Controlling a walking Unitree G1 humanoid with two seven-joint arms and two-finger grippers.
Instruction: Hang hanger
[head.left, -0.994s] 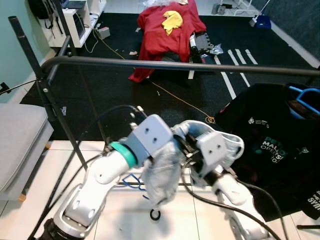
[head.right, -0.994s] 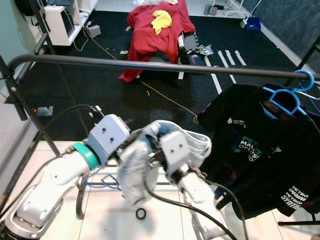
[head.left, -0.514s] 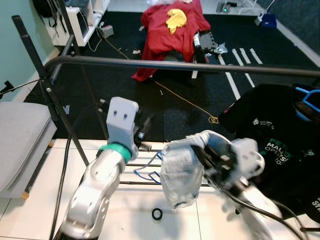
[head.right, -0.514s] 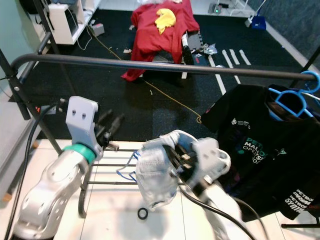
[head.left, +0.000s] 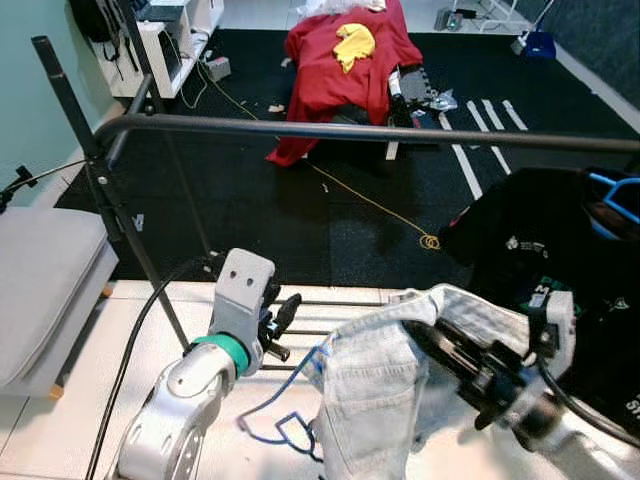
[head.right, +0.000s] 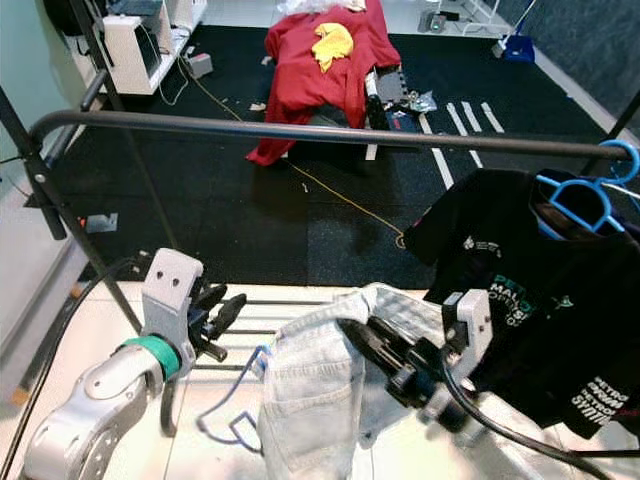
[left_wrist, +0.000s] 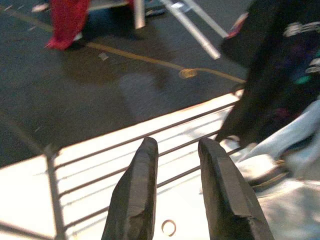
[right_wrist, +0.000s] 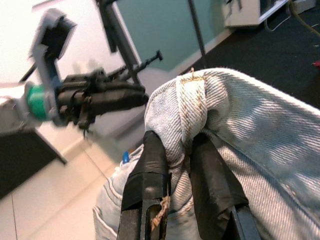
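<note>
The right claw (right_wrist: 172, 165) is pinching a fold of the pale denim jeans (head.left: 370, 390), its two black fingers closed tight on the waistband seam, and it is holding the garment up in the lower middle of the frame so the cloth drapes clear of the floor. The left claw (left_wrist: 175, 170) is sitting just to the left of the denim, fingers slightly parted and gripping nothing, pointing toward the low bars of the rack's base. The blue hanger (head.left: 285, 425) is sticking out from the left side of the jeans, its loops hanging to the left of the fabric, apparently threaded into the garment. Above, the dark rail (head.left: 350, 130) is running across the upper half of the frame, bare along most of its length, presumably where the hook has to go. At the right edge a black T-shirt (head.right: 520, 300) is already hanging from another blue hanger (head.right: 575, 200).
</note>
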